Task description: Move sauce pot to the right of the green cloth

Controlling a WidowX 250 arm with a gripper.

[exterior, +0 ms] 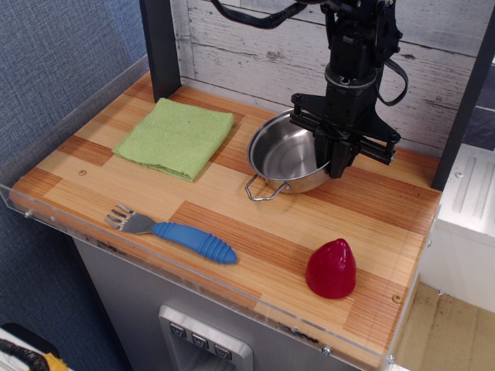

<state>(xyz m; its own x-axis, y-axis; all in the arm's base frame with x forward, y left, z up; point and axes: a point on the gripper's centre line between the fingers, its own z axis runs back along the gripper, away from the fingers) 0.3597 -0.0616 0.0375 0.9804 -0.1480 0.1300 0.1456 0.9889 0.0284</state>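
The black gripper pinches the right rim of the shiny round steel sauce pot, light, stiff, probably slippery, right of the folded light-green cloth.

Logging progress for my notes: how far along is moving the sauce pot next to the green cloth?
Mostly done: the sauce pot already sits to the right of the green cloth, clear of it. In hand: the gripper is clamped on the pot's right rim. Left: confirm the pot rests flat on the table, then let go and withdraw.

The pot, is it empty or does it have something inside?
Empty: the pot shows only its bare shiny steel bottom; the gripper covers its right rim.
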